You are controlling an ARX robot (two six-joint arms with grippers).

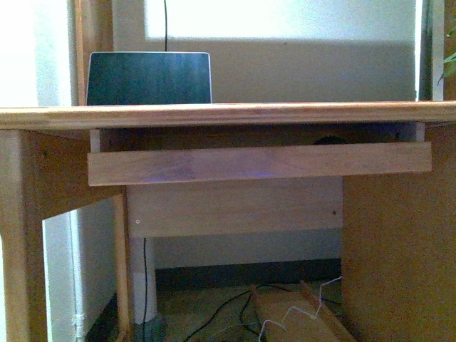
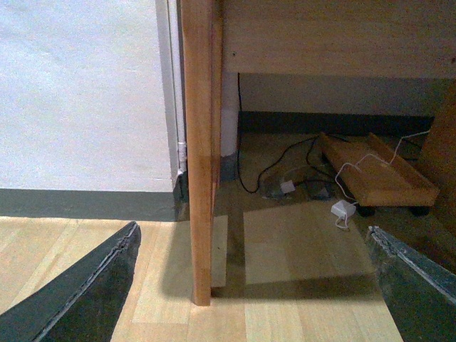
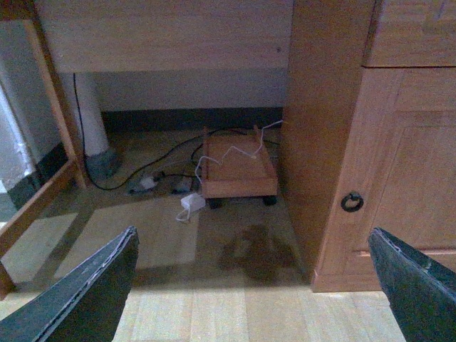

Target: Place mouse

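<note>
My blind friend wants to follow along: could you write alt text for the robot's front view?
A wooden desk seen edge-on, a dark laptop on top at left and a pull-out tray beneath; a small dark mouse barely peeks over the tray's rail at right. Neither arm shows.

Laptop (image 1: 148, 78) on the desk (image 1: 228, 114) at eleven o'clock. Below it, a pull-out tray (image 1: 256, 164) holds the mouse (image 1: 329, 140) at two o'clock. Wheeled stand (image 1: 303, 329) among cables (image 1: 214, 318) on the floor, five o'clock.
</note>
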